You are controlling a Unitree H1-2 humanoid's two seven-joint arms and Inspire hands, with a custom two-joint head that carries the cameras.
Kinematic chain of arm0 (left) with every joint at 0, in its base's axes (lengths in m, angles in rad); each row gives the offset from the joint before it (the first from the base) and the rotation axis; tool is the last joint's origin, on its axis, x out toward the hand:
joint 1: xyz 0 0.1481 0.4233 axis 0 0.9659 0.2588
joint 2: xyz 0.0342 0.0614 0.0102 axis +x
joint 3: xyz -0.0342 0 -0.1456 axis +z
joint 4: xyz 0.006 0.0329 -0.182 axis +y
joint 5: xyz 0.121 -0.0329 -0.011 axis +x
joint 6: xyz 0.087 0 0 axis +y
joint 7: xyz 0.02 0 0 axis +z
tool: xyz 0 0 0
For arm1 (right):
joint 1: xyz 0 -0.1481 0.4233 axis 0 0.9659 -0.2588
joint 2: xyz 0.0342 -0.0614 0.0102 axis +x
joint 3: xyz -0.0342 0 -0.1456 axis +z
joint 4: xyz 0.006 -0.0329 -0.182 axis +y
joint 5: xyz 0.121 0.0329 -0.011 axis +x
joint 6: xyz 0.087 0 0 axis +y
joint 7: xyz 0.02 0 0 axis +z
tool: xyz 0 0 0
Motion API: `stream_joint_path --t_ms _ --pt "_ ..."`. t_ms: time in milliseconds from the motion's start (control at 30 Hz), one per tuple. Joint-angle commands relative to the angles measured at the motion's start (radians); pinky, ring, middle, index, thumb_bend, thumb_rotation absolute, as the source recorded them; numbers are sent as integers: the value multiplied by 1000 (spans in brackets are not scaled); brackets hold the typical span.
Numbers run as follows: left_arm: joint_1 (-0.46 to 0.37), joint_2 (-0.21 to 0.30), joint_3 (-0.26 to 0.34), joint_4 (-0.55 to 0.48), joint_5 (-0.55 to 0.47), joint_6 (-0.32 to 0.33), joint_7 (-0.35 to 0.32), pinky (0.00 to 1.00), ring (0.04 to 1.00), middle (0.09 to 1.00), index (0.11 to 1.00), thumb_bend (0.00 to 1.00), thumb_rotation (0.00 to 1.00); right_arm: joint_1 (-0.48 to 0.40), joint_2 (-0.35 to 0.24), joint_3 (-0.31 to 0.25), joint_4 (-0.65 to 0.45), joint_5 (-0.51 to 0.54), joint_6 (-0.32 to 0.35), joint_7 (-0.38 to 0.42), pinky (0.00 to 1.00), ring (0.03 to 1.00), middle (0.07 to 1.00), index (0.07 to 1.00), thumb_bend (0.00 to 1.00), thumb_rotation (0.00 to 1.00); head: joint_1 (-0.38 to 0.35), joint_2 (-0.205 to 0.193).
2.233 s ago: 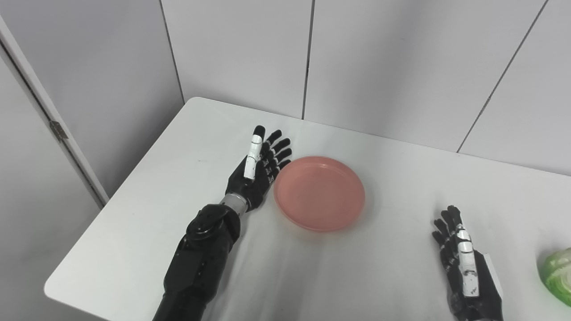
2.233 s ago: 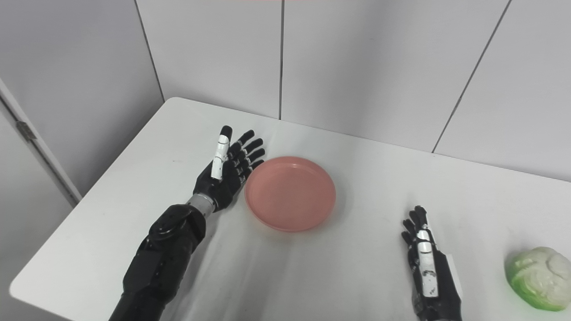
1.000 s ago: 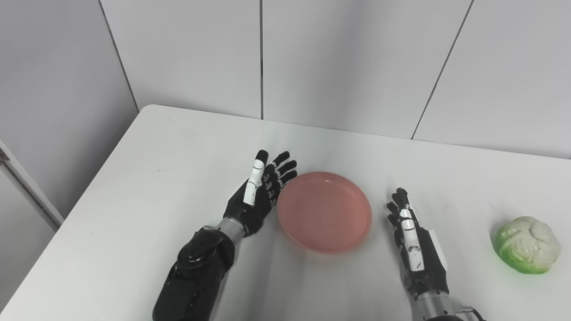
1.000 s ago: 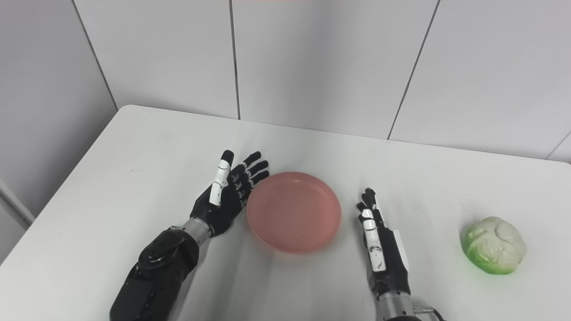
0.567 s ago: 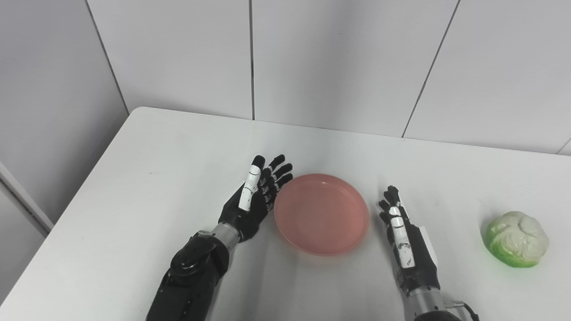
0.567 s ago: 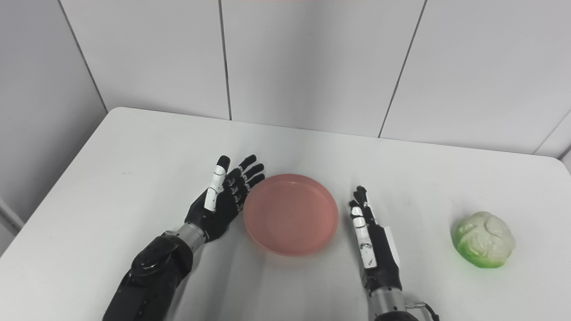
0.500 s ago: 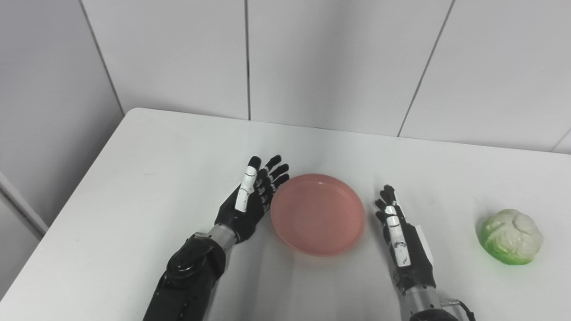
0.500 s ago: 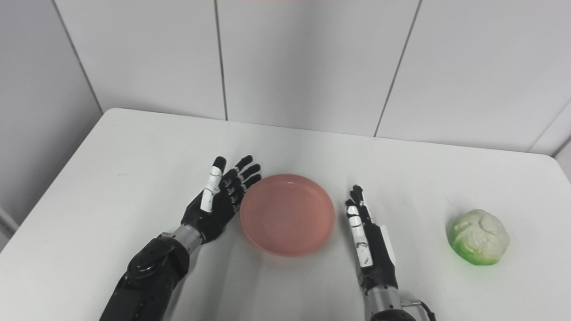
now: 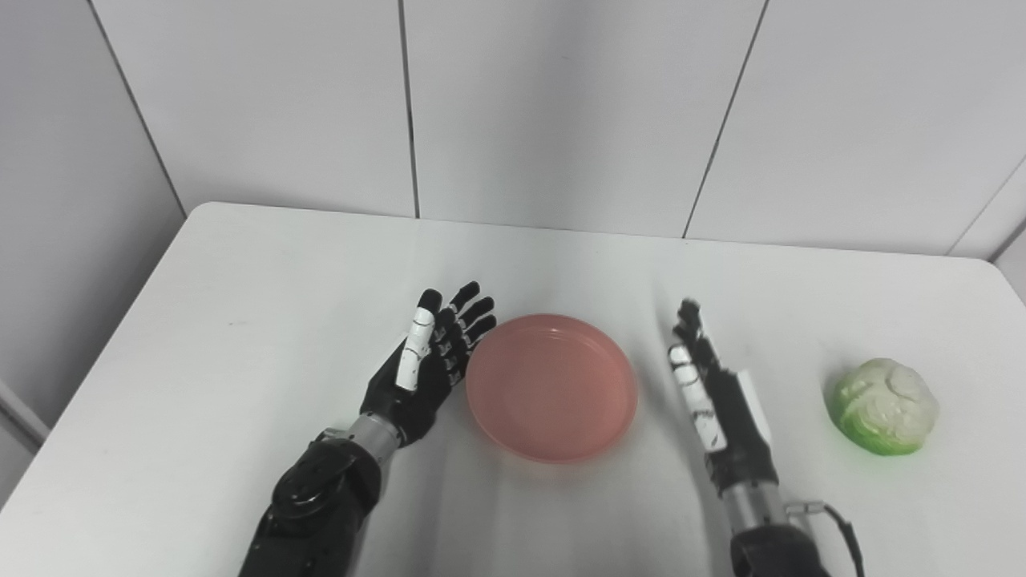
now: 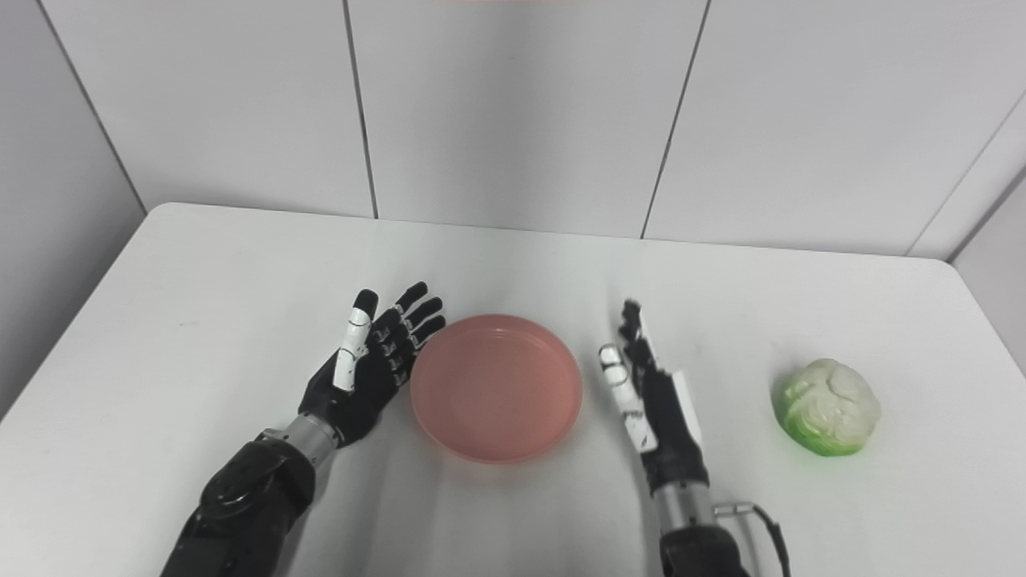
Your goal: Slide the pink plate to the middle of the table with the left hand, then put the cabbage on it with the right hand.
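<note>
The plate [image 9: 552, 388] sits mid-table, just beside the left hand [image 9: 425, 363], whose fingers [image 9: 473, 308] are straight and spread, holding nothing, palm toward the rim as for pushing. The right hand [image 9: 713, 393], flat and empty, stands between plate and cabbage [image 9: 883, 405], which lies well apart from its fingers, probably next to be grasped

Both arms reach forward: left hand [image 9: 429, 357] flat with fingers spread, right hand [image 9: 709, 385] edge-on, fingers apparently straight and empty.
</note>
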Motion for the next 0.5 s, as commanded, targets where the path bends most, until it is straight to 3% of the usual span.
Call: stream_joint_path --t_ms 0,167,367,467 --pt "37 19 -1 52 16 5 -10 940 954 952 953 866 944 -44 -21 -15 -60 -9 8 -3 976 985 1000 1000 750 1000 -21 -1" --pt "40 24 19 68 1 -10 -26 932 948 947 947 851 928 -84 -78 -37 -126 -60 36 -2 926 963 1000 1000 779 997 -62 -3" --pt "37 37 32 91 -4 -32 -48 934 951 954 947 846 932 -107 -122 -67 -229 -105 147 13 896 951 998 1000 829 971 -118 -8" --pt "34 46 38 110 -5 -49 -61 927 944 948 942 857 929 -119 -167 -75 -248 -171 152 7 860 930 975 1000 867 992 -146 -13"
